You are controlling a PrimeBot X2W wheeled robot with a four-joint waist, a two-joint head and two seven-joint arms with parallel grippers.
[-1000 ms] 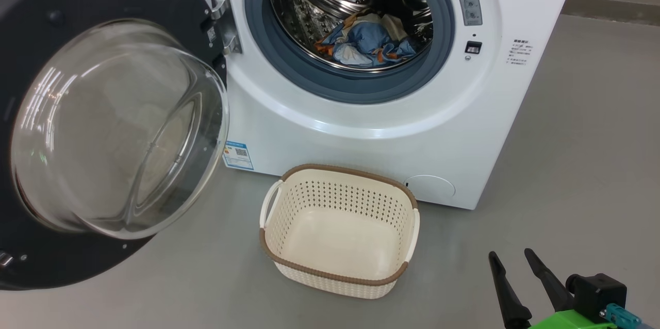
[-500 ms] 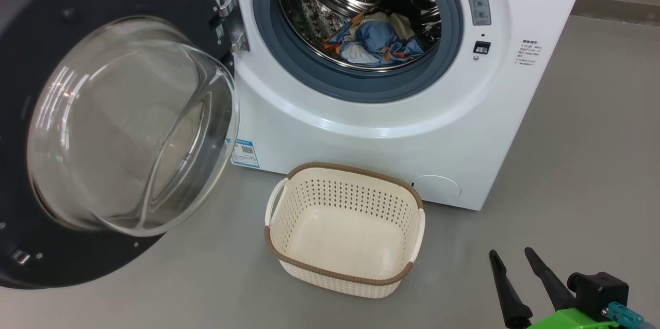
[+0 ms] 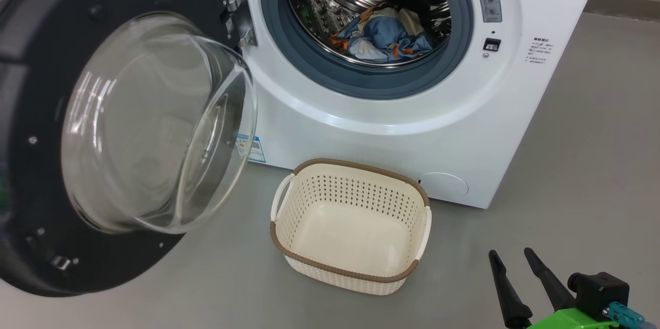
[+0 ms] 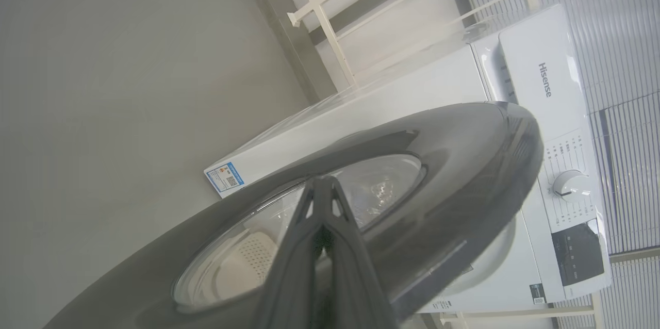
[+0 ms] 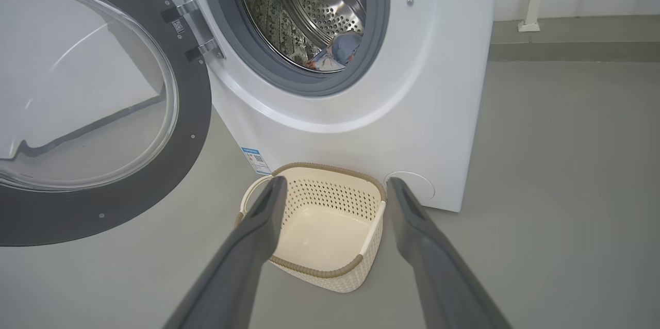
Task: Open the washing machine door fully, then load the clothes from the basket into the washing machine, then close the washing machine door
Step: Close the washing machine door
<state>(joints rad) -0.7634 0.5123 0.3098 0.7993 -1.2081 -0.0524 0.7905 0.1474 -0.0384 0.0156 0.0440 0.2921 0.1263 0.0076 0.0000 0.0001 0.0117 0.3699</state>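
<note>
The washing machine (image 3: 392,148) stands with its round black door (image 3: 31,86) swung out to the left, glass porthole bulging inward. The clothes (image 3: 384,35), blue with orange and cream, lie in the steel drum. The cream basket (image 3: 361,164) sits empty on the floor before the machine. In the left wrist view my left gripper (image 4: 322,180) is shut, its tips against the door's (image 4: 464,164) outer face. My right gripper (image 3: 510,254) hangs open at the lower right, holding nothing. In the right wrist view it (image 5: 336,180) points at the basket (image 5: 330,168), well short of it.
Grey floor lies open to the right of the machine. A raised kerb (image 3: 619,6) runs along the back. A white rail frame (image 4: 319,14) stands behind the machine. The round lower cover (image 3: 443,184) sits just behind the basket.
The head camera has shifted, moving everything rightward in view. Beyond that, the door has swung a little toward the machine's opening. The right gripper has stayed put and open.
</note>
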